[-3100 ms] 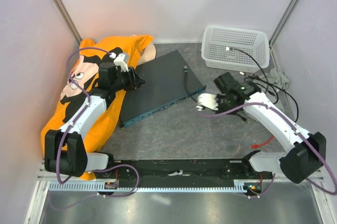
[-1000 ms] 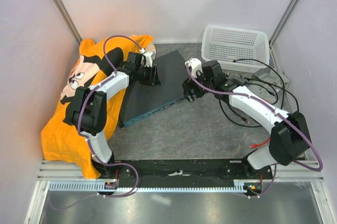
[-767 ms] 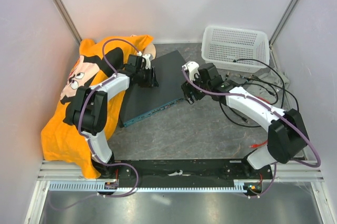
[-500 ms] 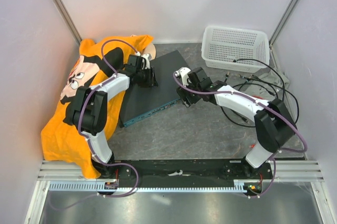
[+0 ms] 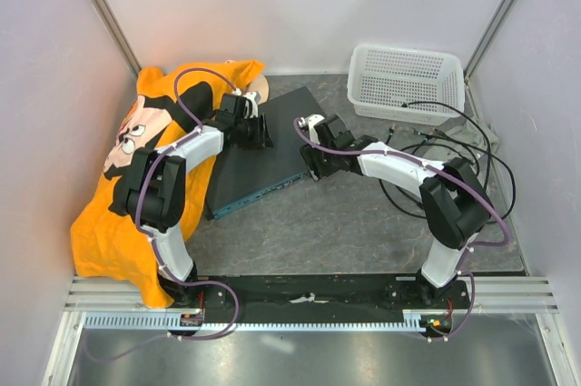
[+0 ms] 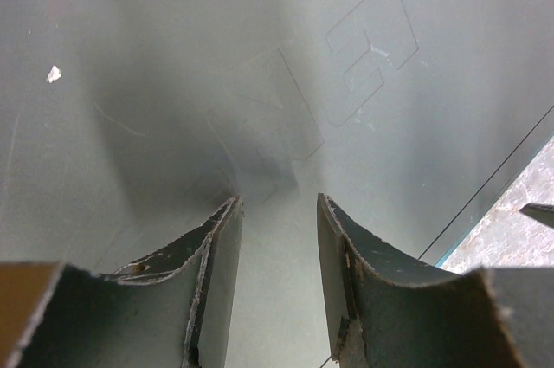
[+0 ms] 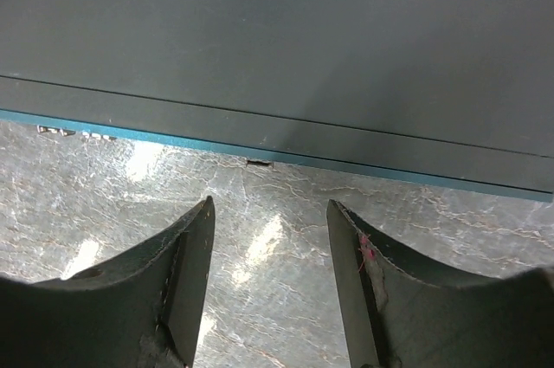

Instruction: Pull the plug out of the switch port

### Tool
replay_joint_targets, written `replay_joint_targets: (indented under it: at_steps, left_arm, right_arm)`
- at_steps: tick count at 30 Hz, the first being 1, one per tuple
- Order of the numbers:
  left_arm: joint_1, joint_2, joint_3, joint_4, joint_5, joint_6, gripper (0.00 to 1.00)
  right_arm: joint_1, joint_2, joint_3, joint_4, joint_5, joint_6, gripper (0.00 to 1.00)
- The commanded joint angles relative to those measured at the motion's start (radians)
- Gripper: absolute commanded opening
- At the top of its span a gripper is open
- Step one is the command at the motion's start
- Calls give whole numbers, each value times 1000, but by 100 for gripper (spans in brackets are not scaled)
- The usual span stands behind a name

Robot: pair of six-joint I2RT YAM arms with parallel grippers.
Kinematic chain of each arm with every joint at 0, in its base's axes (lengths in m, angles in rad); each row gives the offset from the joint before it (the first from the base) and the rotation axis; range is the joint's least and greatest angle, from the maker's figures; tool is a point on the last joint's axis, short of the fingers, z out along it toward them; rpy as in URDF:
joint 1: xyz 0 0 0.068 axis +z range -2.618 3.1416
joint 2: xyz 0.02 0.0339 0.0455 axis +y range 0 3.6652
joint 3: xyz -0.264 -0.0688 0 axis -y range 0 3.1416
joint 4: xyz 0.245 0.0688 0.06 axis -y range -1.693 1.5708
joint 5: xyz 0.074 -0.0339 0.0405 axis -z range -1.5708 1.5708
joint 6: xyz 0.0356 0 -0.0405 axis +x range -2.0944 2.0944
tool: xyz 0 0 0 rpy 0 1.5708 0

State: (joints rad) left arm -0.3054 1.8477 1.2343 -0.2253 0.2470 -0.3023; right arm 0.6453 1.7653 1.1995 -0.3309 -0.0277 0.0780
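Switch (image 5: 263, 154): askew on the tabletop (image 5: 318, 222), its top under the left arm.
Left pincer (image 6: 277, 203): jaws apart, empty, tips at the switch's dark top.
Right pincer (image 7: 270, 208): jaws apart, empty, just before the teal front face.
Plug: not made out in any view.
Risk: the right jaws may close on nothing, and a loosely braced switch could slide with the pull.
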Motion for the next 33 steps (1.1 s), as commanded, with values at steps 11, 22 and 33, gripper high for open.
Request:
replay_joint_targets:
  at_steps: [11,22,33]
  left_arm:
    - [-6,54,31,14,26,-29,48]
    - [-6,58,25,14,21,-20,48]
    - [-6,68,31,12,32,-23,48]
  right_arm:
    - [16,54,44,35,98,89,63]
    - [36,108,106,38,106,118,59]
    - [59,148,133,16,178,155,52]
